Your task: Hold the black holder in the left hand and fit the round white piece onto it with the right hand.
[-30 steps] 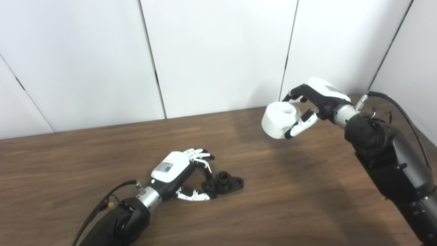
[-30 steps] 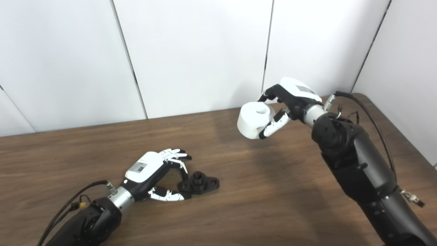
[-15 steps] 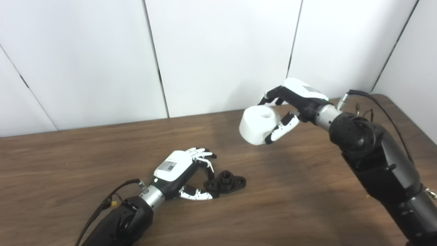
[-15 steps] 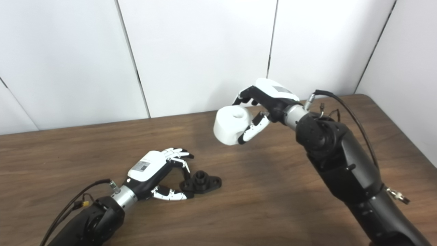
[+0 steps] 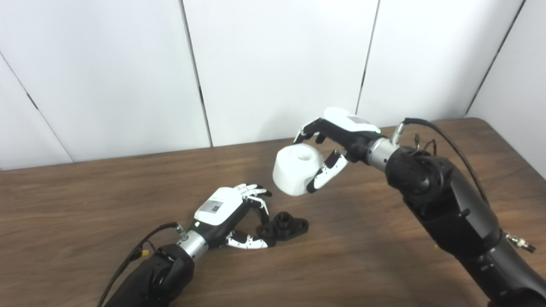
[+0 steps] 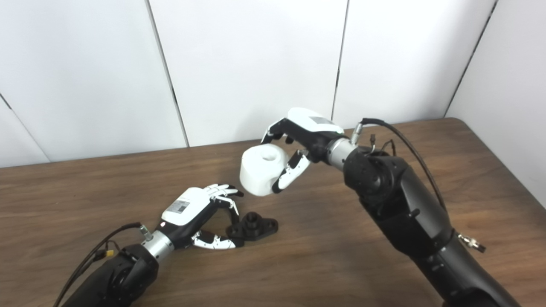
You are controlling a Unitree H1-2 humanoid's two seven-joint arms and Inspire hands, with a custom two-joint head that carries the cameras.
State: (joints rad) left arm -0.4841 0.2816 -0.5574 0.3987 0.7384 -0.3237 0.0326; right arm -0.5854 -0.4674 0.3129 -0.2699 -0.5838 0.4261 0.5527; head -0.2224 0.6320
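Note:
The black holder [image 5: 285, 226] lies flat on the wooden table [image 5: 384, 264], with a short round stub pointing up. My left hand [image 5: 222, 209] rests on the table just left of it, fingers and thumb pinched on its left lobe. My right hand [image 5: 341, 133] is in the air, shut on the round white piece [image 5: 297, 170]. That piece is a thick white cylinder with a hole in its top. It hangs above the holder, a little behind it and apart from it.
White wall panels [image 5: 277, 64] stand along the table's far edge. The table's right corner [image 6: 460, 121] lies behind my right arm. A black cable [image 5: 132, 256] trails from my left wrist.
My right hand has carried the white piece leftward and lower, closer to the holder. The left hand and holder have kept their places; the camera view has shifted slightly.

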